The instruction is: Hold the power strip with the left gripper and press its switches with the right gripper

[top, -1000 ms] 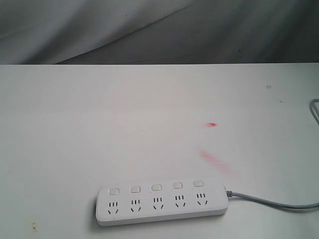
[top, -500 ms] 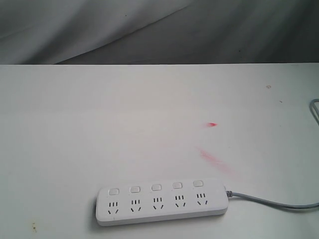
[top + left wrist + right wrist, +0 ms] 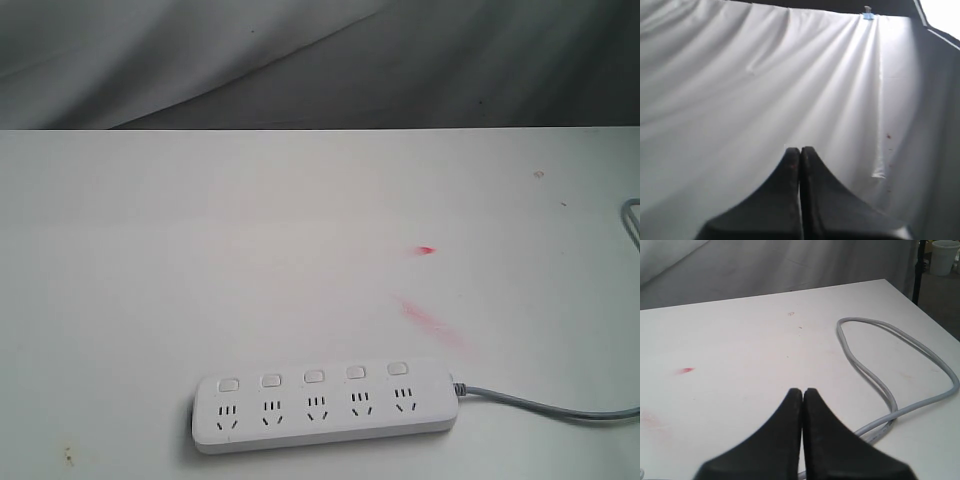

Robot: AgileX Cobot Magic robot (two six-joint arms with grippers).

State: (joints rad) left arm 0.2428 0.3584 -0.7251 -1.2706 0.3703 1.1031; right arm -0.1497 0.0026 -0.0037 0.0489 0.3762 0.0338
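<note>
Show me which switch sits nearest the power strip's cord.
The switch at the right end of the row in the exterior view; the grey cord exits beside it, the other four lie further left.

White table (image 3: pixel 300 220) — grey draped backdrop (image 3: pixel 300 60)

A white surface (image 3: pixel 200 250) fills the scene, with creased grey cloth (image 3: pixel 300 60) hanging beyond its far edge. Right of centre sits a small red spot (image 3: pixel 427 250) and, nearer, a pink smear (image 3: pixel 430 323). A yellowish speck (image 3: pixel 68 457) marks the near left.
</note>
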